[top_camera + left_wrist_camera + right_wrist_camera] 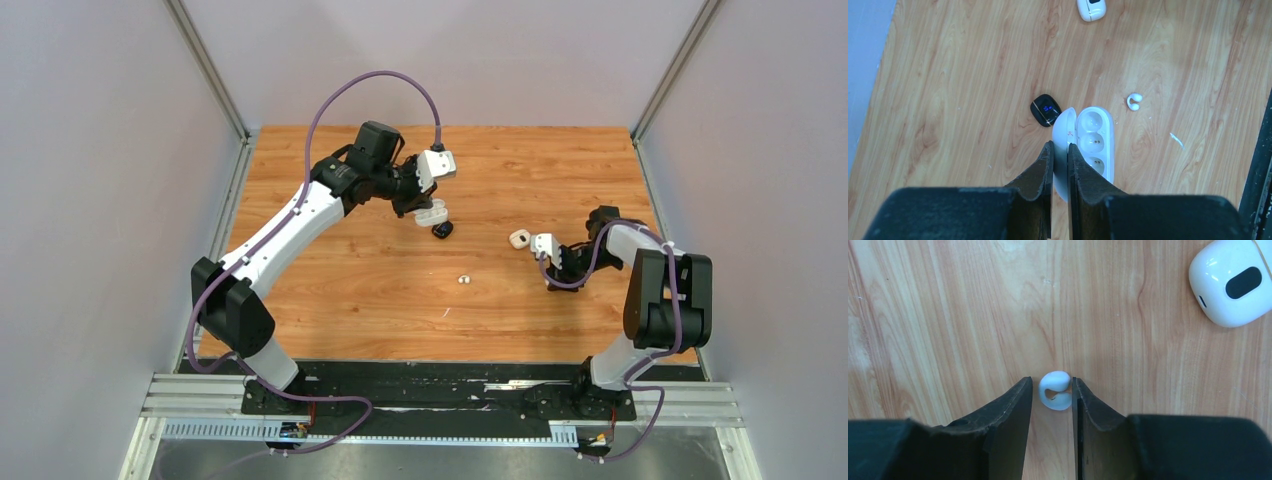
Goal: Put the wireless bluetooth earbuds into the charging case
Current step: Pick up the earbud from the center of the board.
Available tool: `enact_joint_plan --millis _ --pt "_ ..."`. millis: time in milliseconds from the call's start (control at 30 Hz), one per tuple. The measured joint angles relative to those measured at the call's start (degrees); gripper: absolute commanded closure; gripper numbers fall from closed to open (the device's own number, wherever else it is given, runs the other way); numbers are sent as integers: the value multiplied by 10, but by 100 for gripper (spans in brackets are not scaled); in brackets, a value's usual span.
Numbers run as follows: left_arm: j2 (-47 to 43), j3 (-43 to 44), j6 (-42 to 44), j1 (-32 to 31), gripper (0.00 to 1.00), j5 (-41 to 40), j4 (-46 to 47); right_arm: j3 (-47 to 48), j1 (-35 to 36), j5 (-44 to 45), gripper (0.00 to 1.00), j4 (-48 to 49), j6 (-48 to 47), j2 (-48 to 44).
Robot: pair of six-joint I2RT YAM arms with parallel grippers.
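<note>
Your right claw [1052,380] is the one that matters now. In its wrist view a white earbud [1057,381] lies on the table [948,315] right between the two fingers, its top just past the fingertips. The jaws are spread a little wider than the earbud. The right finger looks to be touching it, but a sliver of wood shows on the left, so it is not pinched yet. The earbud is a small curled shape, slightly longer along the fingers than across them, so the jaws would close on its narrower width. I judge that a fair hold, though something this small and round could squirt out forward. From above, this earbud is hidden under the arm.

The place it must go lies off to that claw's left. Your left claw [1060,145] is pressed together on the lid [1064,125] of the open case [1095,142], whose wells face up and look empty. A closed white case [1233,282] sits near the right claw, roughly on the way across, so plan the carry over or round it. A second white earbud [1134,102] lies loose on the table between the two arms. A black case [1046,109] sits just beside the open one.
</note>
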Motion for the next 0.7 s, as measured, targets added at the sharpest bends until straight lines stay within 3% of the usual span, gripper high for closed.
enact_joint_plan --millis 367,700 --pt "0 0 0 0 100 0 -4 21 0 0 67 4 14 1" --pt "0 0 0 0 100 0 -4 23 0 0 90 2 21 3"
